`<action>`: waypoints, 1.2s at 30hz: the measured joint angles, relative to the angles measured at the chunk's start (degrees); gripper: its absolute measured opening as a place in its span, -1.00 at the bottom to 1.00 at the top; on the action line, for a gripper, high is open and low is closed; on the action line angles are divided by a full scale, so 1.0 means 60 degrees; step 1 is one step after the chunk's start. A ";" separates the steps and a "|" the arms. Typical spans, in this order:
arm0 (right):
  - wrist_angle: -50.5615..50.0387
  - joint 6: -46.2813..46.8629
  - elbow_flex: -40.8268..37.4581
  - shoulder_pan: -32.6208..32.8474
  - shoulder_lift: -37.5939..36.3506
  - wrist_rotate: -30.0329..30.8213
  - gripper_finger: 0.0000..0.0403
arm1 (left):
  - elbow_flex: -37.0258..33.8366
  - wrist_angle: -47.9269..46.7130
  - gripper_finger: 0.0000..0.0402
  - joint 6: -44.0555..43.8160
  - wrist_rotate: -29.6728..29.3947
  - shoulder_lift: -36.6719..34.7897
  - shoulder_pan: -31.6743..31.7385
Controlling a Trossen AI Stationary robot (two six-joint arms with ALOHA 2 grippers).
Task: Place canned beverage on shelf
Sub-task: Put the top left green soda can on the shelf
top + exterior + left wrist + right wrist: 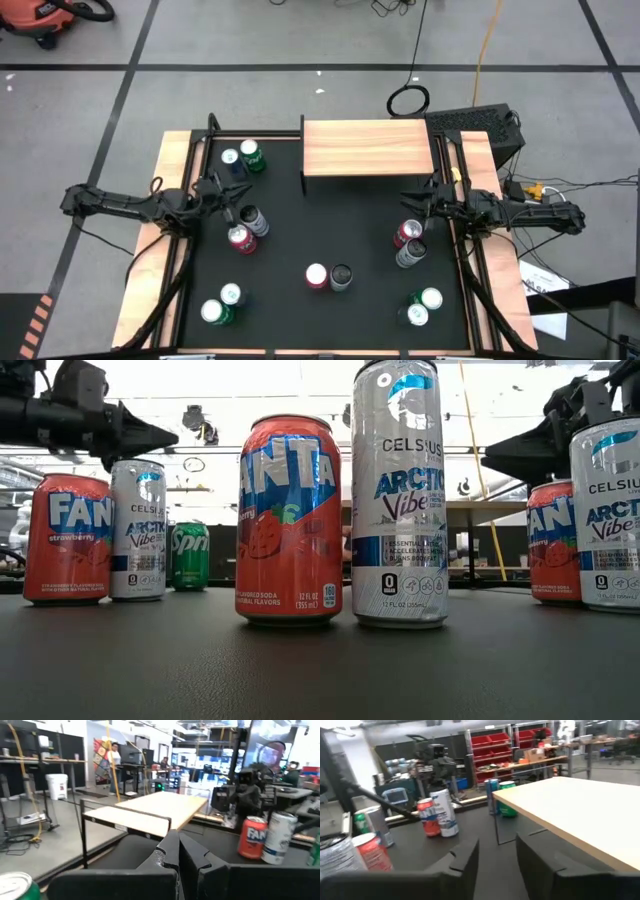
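Observation:
The light-wood shelf (pixel 365 145) stands on thin black legs at the far middle of the black mat (pixel 330 230), with nothing on top; it also shows in the left wrist view (pixel 150 810) and the right wrist view (pixel 580 810). A red Fanta can (pixel 316 276) and a silver Celsius can (pixel 341 277) stand upright near the mat's middle front, large in the low view (pixel 290 520). My left gripper (pixel 228 190) hovers shut and empty above the left can pair (pixel 248 230). My right gripper (pixel 410 196) hovers open and empty above the right can pair (pixel 408 243).
A green can and a blue can stand at the far left by the shelf. More green cans stand at the near left (pixel 220 305) and near right (pixel 424 306). The mat has a wooden frame (pixel 160 200). Cables and a black box (pixel 480 125) lie beyond the far right corner.

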 joint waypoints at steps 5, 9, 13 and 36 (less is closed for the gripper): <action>-0.0064 0.0256 0.0010 -0.0003 -0.0003 0.0258 -0.16 | 0.0275 -0.0004 -0.77 -0.0049 -0.0015 0.0435 0.0372; -0.0061 0.0430 0.0024 -0.0003 -0.0004 0.0265 -0.04 | 0.0563 -0.0006 -0.45 -0.0265 -0.0083 0.0867 0.0610; -0.0058 0.0440 0.0029 -0.0003 -0.0004 0.0451 0.10 | 0.0952 -0.0008 -0.15 -0.0266 -0.0087 0.1327 0.0784; -0.1226 0.1164 0.2123 -0.0003 0.2236 0.2282 0.33 | 0.4353 -0.3486 0.08 -0.0522 0.0061 0.4144 0.2693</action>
